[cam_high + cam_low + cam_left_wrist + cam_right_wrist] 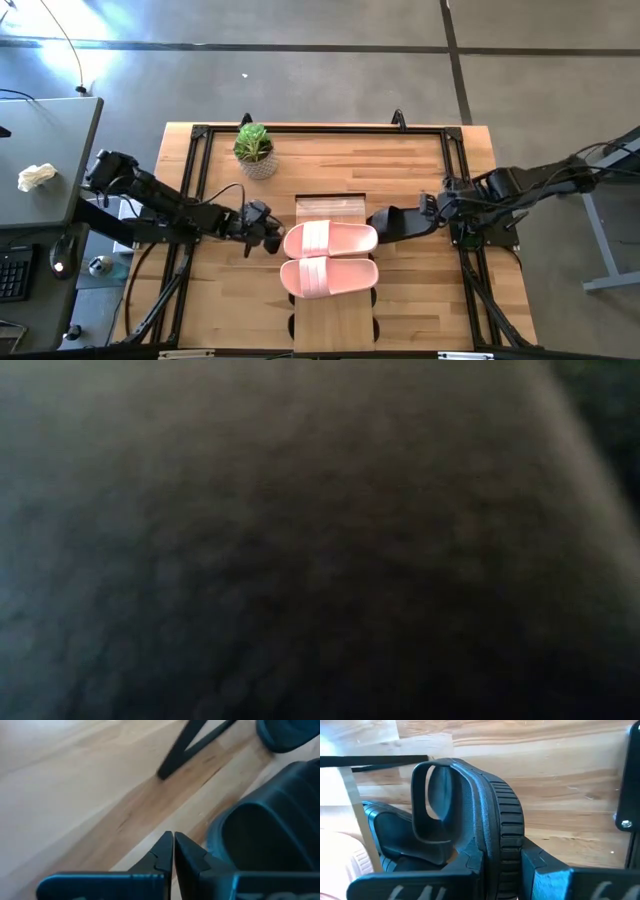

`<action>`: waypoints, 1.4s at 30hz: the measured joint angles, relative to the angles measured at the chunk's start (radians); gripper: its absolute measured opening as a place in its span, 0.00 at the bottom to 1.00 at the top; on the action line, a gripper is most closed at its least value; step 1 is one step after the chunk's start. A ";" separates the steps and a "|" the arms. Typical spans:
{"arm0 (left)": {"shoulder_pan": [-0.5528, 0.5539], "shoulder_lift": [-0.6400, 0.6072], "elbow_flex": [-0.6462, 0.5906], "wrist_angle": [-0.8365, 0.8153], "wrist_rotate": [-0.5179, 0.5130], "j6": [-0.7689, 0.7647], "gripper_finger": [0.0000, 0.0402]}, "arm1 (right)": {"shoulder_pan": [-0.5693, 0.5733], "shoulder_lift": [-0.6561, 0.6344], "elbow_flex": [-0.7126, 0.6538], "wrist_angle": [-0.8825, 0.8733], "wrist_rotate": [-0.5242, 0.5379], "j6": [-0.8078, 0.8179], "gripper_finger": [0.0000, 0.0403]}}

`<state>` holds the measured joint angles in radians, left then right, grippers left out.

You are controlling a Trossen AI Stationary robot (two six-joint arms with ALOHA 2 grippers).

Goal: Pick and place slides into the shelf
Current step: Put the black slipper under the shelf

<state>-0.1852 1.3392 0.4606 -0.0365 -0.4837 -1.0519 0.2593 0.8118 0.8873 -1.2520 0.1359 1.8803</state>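
Two pale pink slides [330, 240] [328, 277] lie side by side, soles down, on the shelf's light-wood top [330, 207] in the middle of the table. My left gripper [271, 240] [173, 845] is shut, low over the table just left of the far pink slide. A black slide [265, 840] lies close beside its fingers; whether they touch it does not show. My right gripper [437, 209] [502, 870] is shut on another black slide [398, 220] [465, 810], right of the shelf. My right gripper pinches the black slide's sole between its two fingers. The ribbed side edge [504, 840] runs up between them, one finger on the footbed side [465, 862] and one on the underside [535, 865]. The slide stands on edge with its strap loop [432, 805] out to one side, clear of the table.
A potted plant [254, 148] stands at the table's far left. Black frame rails [192, 200] [462, 250] run along both sides of the table. A grey desk [40, 170] stands beyond the left edge. A dark surface close to the lens fills the low view.
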 joint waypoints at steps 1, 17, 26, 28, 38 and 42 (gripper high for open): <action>0.011 0.012 0.000 0.028 0.015 0.004 0.01 | 0.012 0.000 -0.008 0.005 0.007 0.012 0.09; 0.100 0.190 0.001 0.292 0.207 -0.030 0.00 | 0.171 -0.001 -0.158 0.186 0.069 0.232 0.09; 0.100 0.198 0.001 0.377 0.266 -0.031 0.00 | 0.182 0.000 -0.164 0.197 0.092 0.249 0.09; 0.100 0.198 0.001 0.381 0.285 -0.037 0.00 | 0.181 0.000 -0.164 0.232 0.101 0.245 0.09; 0.055 0.198 0.001 0.353 0.250 -0.056 0.00 | 0.181 0.054 -0.165 0.287 0.117 0.214 0.09; 0.054 0.198 0.001 0.354 0.249 -0.057 0.00 | 0.177 0.096 -0.164 0.292 0.084 0.214 0.09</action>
<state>-0.1314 1.5368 0.4614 0.3172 -0.2344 -1.1084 0.4366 0.9078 0.7235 -0.9600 0.2198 2.0945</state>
